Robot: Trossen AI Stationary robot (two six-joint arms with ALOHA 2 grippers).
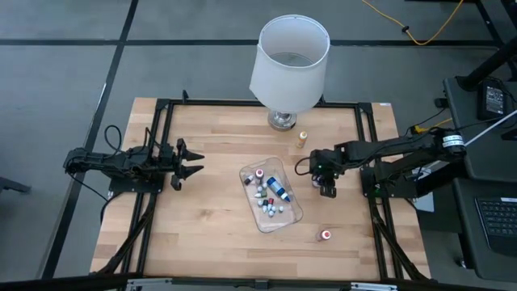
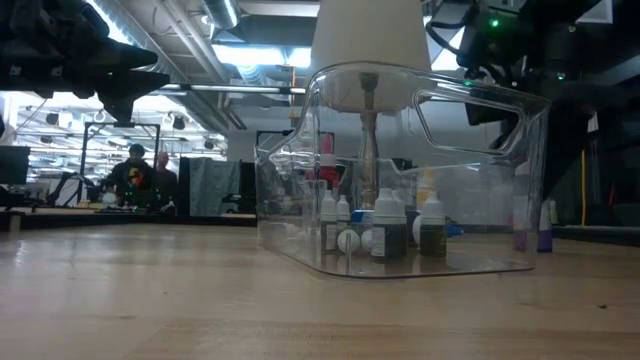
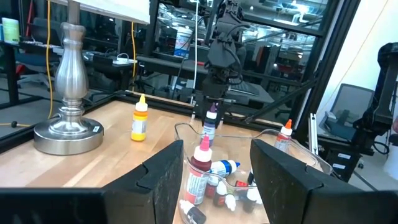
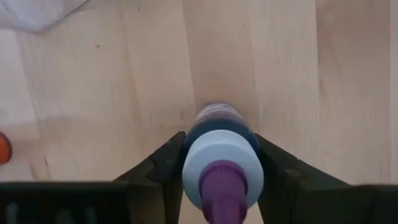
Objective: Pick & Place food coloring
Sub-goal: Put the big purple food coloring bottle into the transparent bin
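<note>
A food coloring bottle [image 4: 221, 124] with a purple cap, white collar and dark body stands upright on the wood, to the right of the clear tray [image 1: 292, 212]. My right gripper [image 4: 221, 146] points down over it, shut on it; the left wrist view shows this bottle [image 3: 211, 121] under the right gripper [image 3: 214, 93]. Several small bottles lie and stand in the tray. An orange-yellow bottle [image 1: 302, 139] stands by the lamp, and a red-capped one [image 1: 325, 235] sits near the front right. My left gripper [image 1: 192, 162] waits open and level at the table's left, touching nothing. My right gripper pinches the purple-capped bottle between its two fingers, on the dark body just under the white collar [image 4: 194, 134], one finger [image 4: 163, 167] on each side. The fingers come from above, pointing steeply down. The bottle stays upright, its base apparently on the tabletop.
A large white lamp [image 1: 289, 56] with a metal foot [image 3: 68, 130] stands at the table's far edge. A black frame [image 1: 242, 103] borders the tabletop. Bare wood lies between the tray and my left gripper, and along the near edge.
</note>
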